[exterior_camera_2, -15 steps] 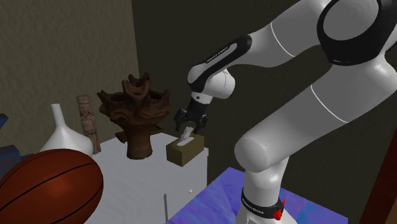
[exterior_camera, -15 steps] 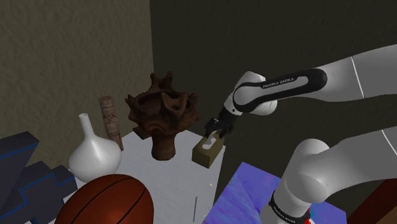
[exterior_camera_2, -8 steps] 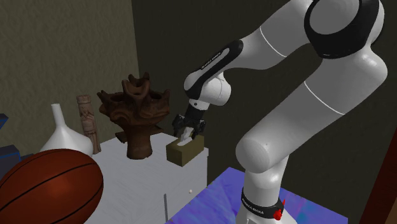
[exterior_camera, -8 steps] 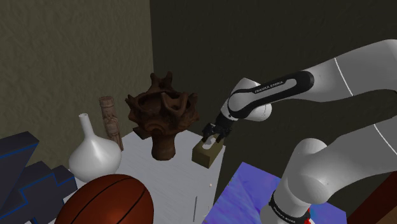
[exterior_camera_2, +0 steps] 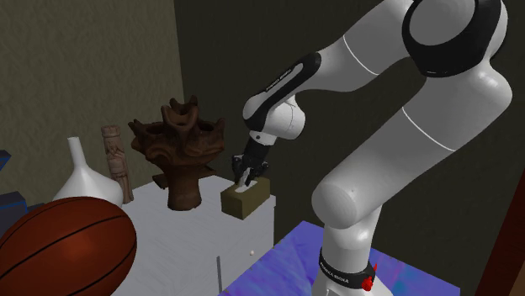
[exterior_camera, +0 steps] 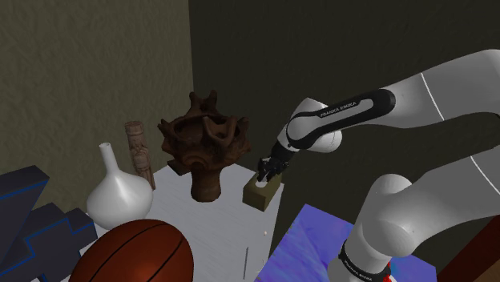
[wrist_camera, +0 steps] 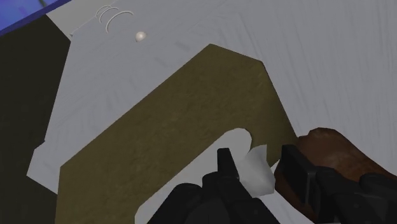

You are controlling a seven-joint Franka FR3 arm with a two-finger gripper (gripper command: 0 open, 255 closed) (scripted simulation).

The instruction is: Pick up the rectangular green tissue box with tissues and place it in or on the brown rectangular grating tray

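The tissue box [exterior_camera: 262, 195] [exterior_camera_2: 244, 202] is drawn olive-brown and stands near the white table's [exterior_camera: 184, 220] edge on the shoulder view's right. A white tissue [wrist_camera: 257, 173] sticks up from its top slot. My black gripper [exterior_camera: 265, 171] [exterior_camera_2: 245, 177] [wrist_camera: 257, 167] is lowered onto the box top from above. In the wrist view the olive box [wrist_camera: 172, 127] lies under the hand, and the two fingers [wrist_camera: 226, 170] stand close on either side of the tissue, clasping it.
A dark brown carved sculpture [exterior_camera: 204, 144] stands just beside the box. Further along the table are a carved post [exterior_camera: 140, 152], a white vase [exterior_camera: 116, 196] and a basketball [exterior_camera: 136, 252]. A small white ball [exterior_camera: 264, 233] lies near the table edge. A blue-purple surface [exterior_camera: 320, 240] lies below.
The gripper came down onto the box top, and its fingers drew in from wide apart to close around the tissue. The box has not moved.
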